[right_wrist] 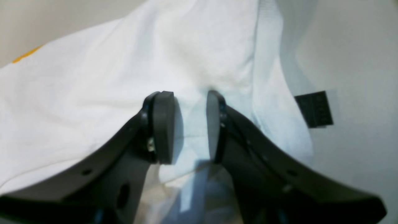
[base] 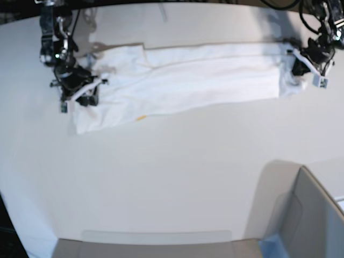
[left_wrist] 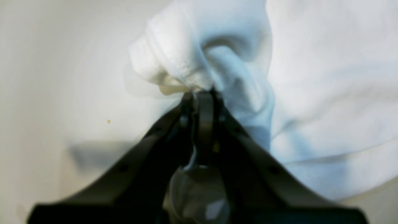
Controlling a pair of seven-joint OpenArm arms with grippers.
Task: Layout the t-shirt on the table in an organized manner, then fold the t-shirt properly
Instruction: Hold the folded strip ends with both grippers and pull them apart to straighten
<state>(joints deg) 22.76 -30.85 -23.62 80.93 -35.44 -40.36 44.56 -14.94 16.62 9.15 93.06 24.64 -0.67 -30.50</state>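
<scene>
- White counter fills the base view, bare in front save for a grey box with a blue corner at the near right
- Beyond that bare stretch the t-shirt lies as a long band across the far side, already folded lengthwise, with a sliver of orange print on its near edge
- At the band's end on the base view's right, the left gripper has its jaws pressed together on a bunched corner of the cloth, which rises in a pinched lump above the tips
- At the opposite end the right gripper stands about half open over the cloth, one finger to each side of a shallow ridge; I cannot tell whether the pads pinch it
- Just beside that end a small dark tag lies on the counter
- To fold well, I judge both ends should be gripped through all layers, lifted together, and carried level so the band stays taut and the edges meet squarely
</scene>
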